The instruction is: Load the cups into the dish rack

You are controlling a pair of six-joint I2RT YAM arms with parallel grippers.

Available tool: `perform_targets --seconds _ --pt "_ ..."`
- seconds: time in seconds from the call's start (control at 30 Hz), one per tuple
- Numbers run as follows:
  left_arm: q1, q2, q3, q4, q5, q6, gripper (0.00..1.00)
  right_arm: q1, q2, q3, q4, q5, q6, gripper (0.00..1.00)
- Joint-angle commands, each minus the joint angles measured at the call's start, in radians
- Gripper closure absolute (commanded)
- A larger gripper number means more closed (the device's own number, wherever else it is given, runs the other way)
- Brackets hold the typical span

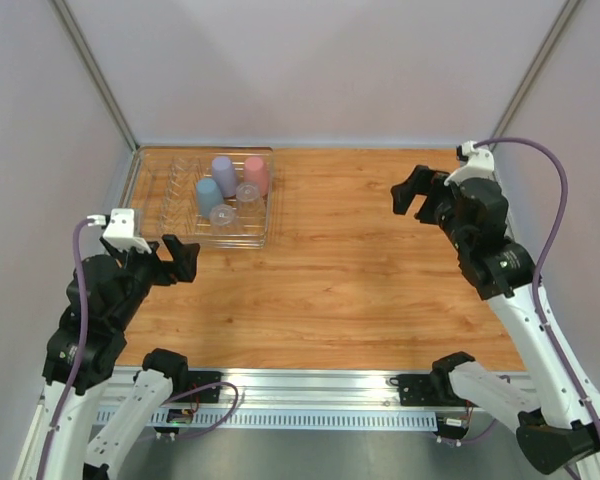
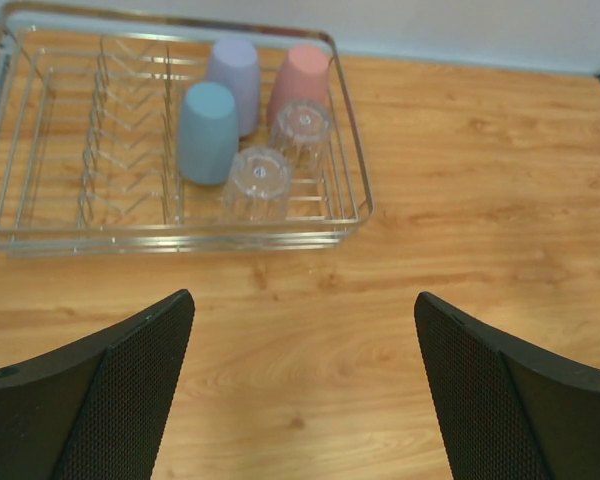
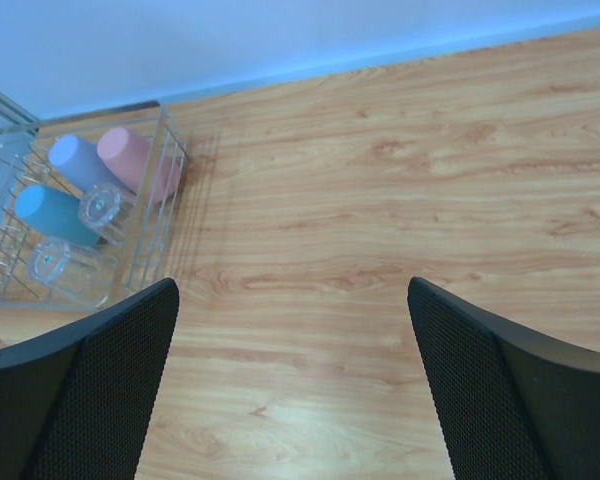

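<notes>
The clear dish rack [image 1: 150, 200] sits at the table's far left. All the cups stand upside down in its right half: blue [image 1: 208, 195], lavender [image 1: 223, 172], pink [image 1: 256, 174] and two clear tumblers [image 1: 248, 193] [image 1: 223, 216]. My left gripper [image 1: 183, 258] hovers open just in front of the rack, nothing between its fingers [image 2: 140, 380]. The left wrist view shows the rack [image 2: 180, 240] with the blue cup [image 2: 207, 132] and a tumbler [image 2: 258, 180] nearest. My right gripper [image 1: 405, 192] is open and empty at the far right, well away from the rack [image 3: 150, 250].
Bare wooden tabletop [image 1: 360, 270] spans the middle and right. Pale walls close in the back and both sides. The left half of the rack [image 2: 70, 150] holds only its ribs. An aluminium rail [image 1: 310, 385] carries the arm bases at the near edge.
</notes>
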Motion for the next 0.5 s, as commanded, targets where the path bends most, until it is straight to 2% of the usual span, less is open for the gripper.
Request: perform_targets --seconds 0.0,0.1,0.23,0.47 --pt "0.004 -0.061 -0.069 -0.03 0.016 -0.029 0.0 -0.006 -0.063 -0.136 0.116 -0.012 0.033 0.0" --pt "0.004 -0.119 -0.147 -0.01 0.002 -0.026 0.0 -0.005 -0.141 -0.263 0.182 -0.014 0.075 0.0" --pt "0.004 -0.151 -0.189 -0.017 -0.002 -0.016 0.0 -0.005 -0.215 -0.343 0.215 0.012 0.115 0.0" --pt "0.004 -0.148 -0.204 -0.011 0.007 0.007 0.0 -0.005 -0.213 -0.327 0.183 0.037 0.109 0.0"
